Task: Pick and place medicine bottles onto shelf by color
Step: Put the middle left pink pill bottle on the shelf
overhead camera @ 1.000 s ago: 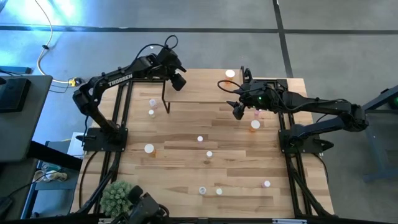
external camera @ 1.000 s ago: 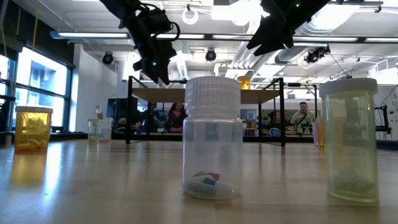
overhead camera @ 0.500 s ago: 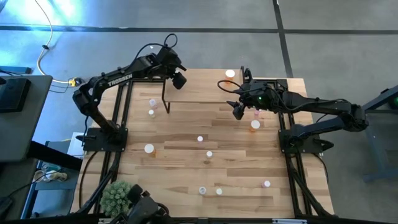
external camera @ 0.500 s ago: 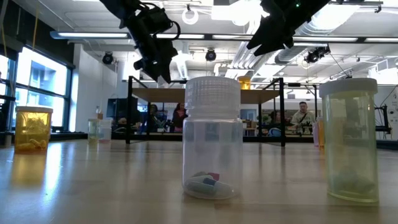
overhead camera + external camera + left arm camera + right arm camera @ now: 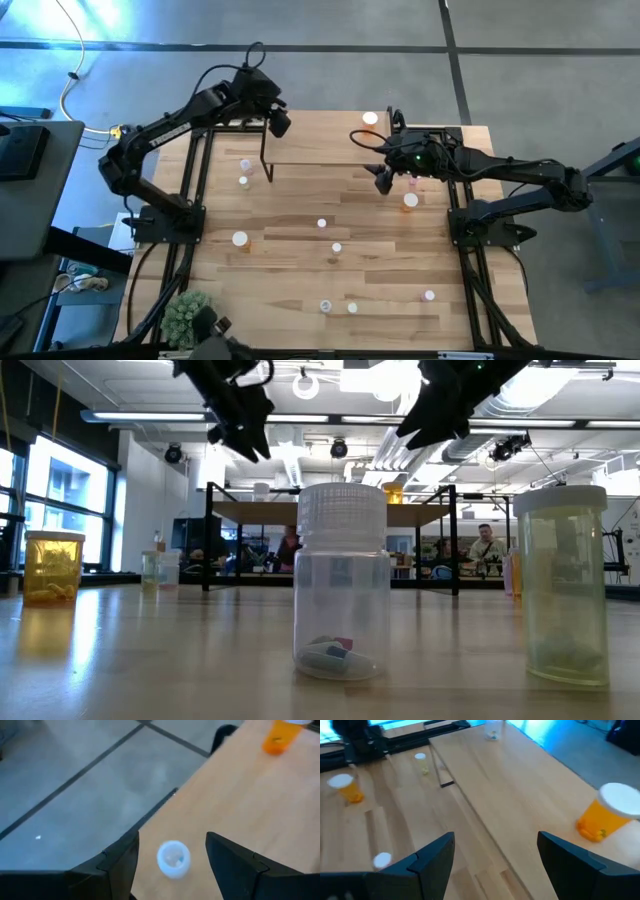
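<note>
The left gripper [image 5: 279, 122] hangs above the far left corner of the shelf [image 5: 330, 150], its jaws apart and holding nothing. Its wrist view shows a small bluish-clear bottle [image 5: 173, 858] standing on the shelf's wood top right between the two dark fingers [image 5: 117, 865], close to the shelf's edge but not touched by either. Farther along the same top stands an orange bottle [image 5: 281, 735], well apart from this gripper.

The right gripper [image 5: 383, 177] hovers over the shelf's right part, jaws spread and empty. In its wrist view a large orange bottle with a white cap [image 5: 610, 817] stands just beside one finger [image 5: 580, 860] — near, but clear of it. From above, that orange bottle [image 5: 410, 201] stands on the shelf top, near its back right corner; another sits on the worktop [image 5: 300, 280] just off the shelf's front edge, with a pink bottle [image 5: 412, 183] close behind it.

The remaining bottles are scattered across the worktop, well away from both grippers: two small ones [image 5: 244, 165] to the left of the shelf, an orange one [image 5: 240, 239] at mid-left, two [image 5: 321, 224] near the centre, and three [image 5: 352, 308] along the near edge. In the low view a clear bottle [image 5: 342, 580] and a pale yellow one [image 5: 566, 582] stand closest to the camera — both grippers hang high above them.
</note>
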You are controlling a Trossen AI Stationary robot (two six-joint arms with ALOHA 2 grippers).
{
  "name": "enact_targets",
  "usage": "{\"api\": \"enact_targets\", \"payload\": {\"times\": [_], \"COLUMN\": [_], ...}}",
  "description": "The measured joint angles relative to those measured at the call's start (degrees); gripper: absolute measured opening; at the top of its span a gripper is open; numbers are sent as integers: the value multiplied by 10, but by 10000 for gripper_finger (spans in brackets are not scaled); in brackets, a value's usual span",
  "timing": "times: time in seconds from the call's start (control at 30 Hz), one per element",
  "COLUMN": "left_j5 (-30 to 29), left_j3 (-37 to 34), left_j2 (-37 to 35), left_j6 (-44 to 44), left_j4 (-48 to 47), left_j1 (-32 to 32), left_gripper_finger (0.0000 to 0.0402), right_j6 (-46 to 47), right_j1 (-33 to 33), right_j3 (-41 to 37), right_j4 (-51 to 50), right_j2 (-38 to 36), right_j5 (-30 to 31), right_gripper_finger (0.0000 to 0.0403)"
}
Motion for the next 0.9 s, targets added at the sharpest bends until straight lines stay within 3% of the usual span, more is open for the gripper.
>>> {"api": "enact_targets", "payload": {"times": [0.27, 0.6, 0.9], "left_j5": [74, 84, 66], "left_j3": [-42, -174, -261], "left_j2": [-44, -73, -82], "left_j6": [2, -27, -50], "left_j4": [-42, 57, 172], "left_j1": [-44, -155, -264], "left_gripper_finger": [221, 221, 220], "right_j6": [-23, -41, -105], "right_j1": [40, 68, 95], "right_j3": [0, 0, 0], "right_j4": [0, 2, 47], "right_j2": [0, 16, 111], "right_j5": [-41, -95, -131], "right_gripper_finger": [275, 275, 275]}}
